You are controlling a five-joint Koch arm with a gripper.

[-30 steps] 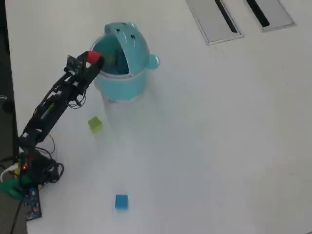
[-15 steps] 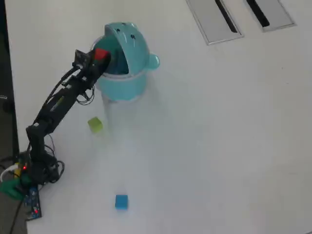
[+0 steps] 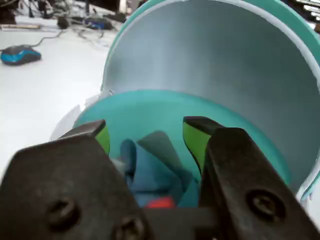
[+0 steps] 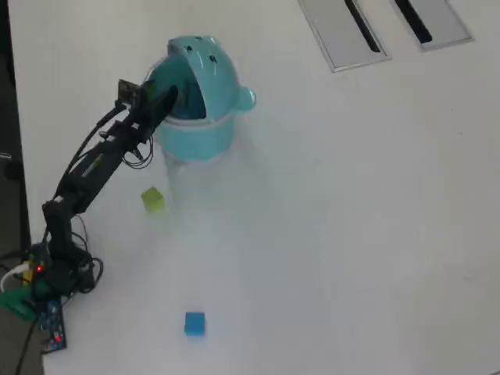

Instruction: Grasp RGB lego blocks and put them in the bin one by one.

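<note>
The round teal bin [image 4: 205, 137] stands at the upper left of the overhead view with its flip lid [image 4: 209, 66] raised. My gripper [image 4: 169, 97] hangs over the bin's mouth. In the wrist view the gripper [image 3: 147, 127] is open and empty, its green-padded jaws spread apart above the bin's inside wall [image 3: 150, 107]. The red block [image 3: 161, 202] lies at the bottom of the bin on crumpled blue-grey lining. The yellow-green block [image 4: 153, 199] lies on the table below the bin. The blue block [image 4: 194, 323] lies near the front edge.
The arm's base and circuit board [image 4: 47, 312] sit at the lower left edge. Two grey slotted panels [image 4: 344, 31] lie at the top right. In the wrist view a blue mouse [image 3: 20, 54] and cables [image 3: 85, 20] lie beyond the bin.
</note>
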